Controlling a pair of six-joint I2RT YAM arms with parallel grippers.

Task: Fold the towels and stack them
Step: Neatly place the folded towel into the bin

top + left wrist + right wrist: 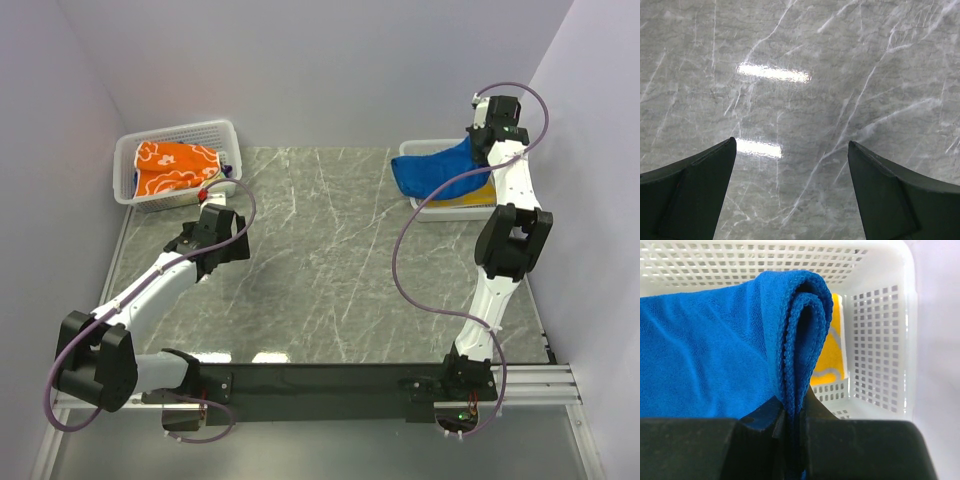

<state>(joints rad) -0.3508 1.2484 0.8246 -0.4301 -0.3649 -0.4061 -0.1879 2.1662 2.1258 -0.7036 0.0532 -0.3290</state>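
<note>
Right tool [792, 409] pinches blue towel [705, 355].

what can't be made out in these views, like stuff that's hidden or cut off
Right wrist and top views: the yellow towel is mostly covered by the blue towel, so its fold is unreadable.
Right wrist view: the blue towel's far end is cut by the left edge.
Top view: anything under the orange towel in the left basket is covered.
Left wrist view: only table below the open left end effector.
</note>
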